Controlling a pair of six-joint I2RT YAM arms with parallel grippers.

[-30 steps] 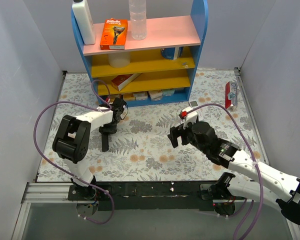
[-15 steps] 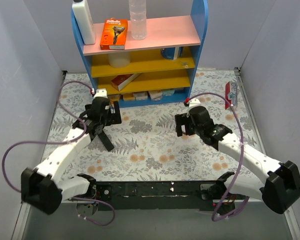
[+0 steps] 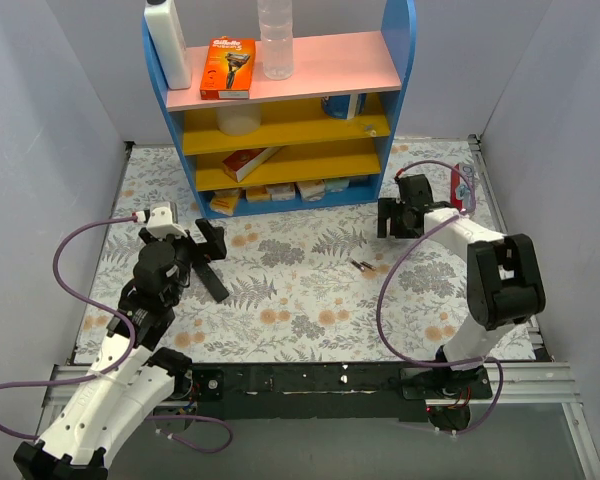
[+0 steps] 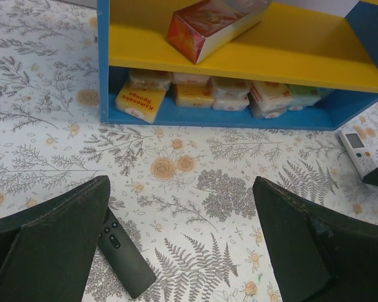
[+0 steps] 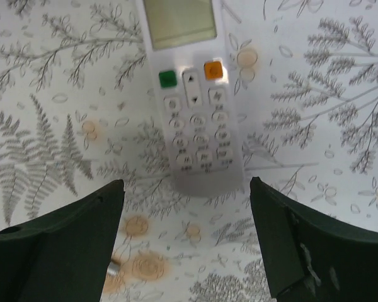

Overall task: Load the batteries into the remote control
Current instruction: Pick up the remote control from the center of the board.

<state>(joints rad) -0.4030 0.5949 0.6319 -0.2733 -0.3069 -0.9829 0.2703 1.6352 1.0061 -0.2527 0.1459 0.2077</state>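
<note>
A black remote (image 3: 216, 284) lies on the flowered table, its upper end under my left finger in the left wrist view (image 4: 121, 257). My left gripper (image 3: 207, 259) (image 4: 181, 182) stands open over bare cloth just right of it. A white remote (image 5: 190, 100) with a screen and buttons lies face up; its lower end sits between the tips of my open right gripper (image 5: 186, 182) (image 3: 394, 217), untouched. It also shows in the left wrist view (image 4: 356, 148). The batteries (image 3: 360, 265) are tiny dark cylinders mid-table, apart from both grippers. A silvery tip (image 5: 113, 269) peeks out by my right gripper's left finger.
A blue shelf unit (image 3: 402, 95) with yellow boards stands at the back, sponge packs (image 4: 140, 100) on its lowest level and a red box (image 4: 208, 25) above. A red-and-clear pack (image 3: 462, 188) lies by the right wall.
My left gripper has opened and drawn back left off the black remote, which now lies slanted. The right gripper has moved back, a little right and down, over the white remote, uncovering the batteries.
</note>
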